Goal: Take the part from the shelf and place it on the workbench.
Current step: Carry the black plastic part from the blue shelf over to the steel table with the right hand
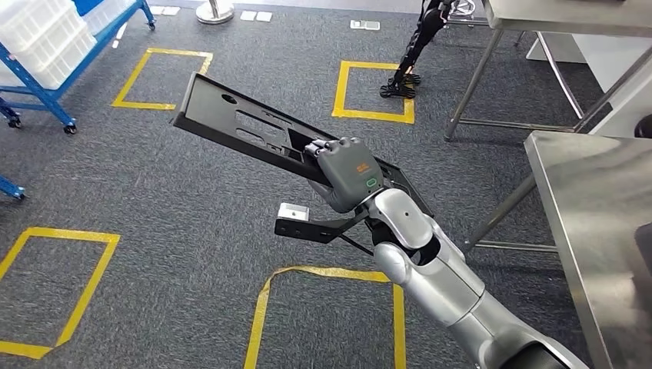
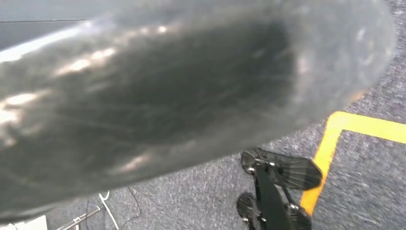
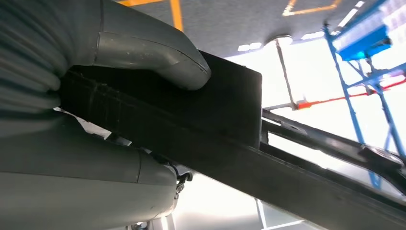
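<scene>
Leverage worries me here: my right hand [image 1: 350,171] is clamped near the middle of the long black part [image 1: 254,127], mid-frame over carpet, tabletop [image 1: 607,200] at right. Could twist loose swinging over. Left hand's state, can't tell.

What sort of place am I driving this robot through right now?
Probably a factory-style test floor: grey carpet marked with yellow taped squares, a steel workbench on the right, and a blue wheeled rack of white bins. The right hand grips a black part.

Grey carpet [image 1: 192,200] — yellow tape squares [image 1: 374,91], blue rack [image 1: 46,92].
</scene>
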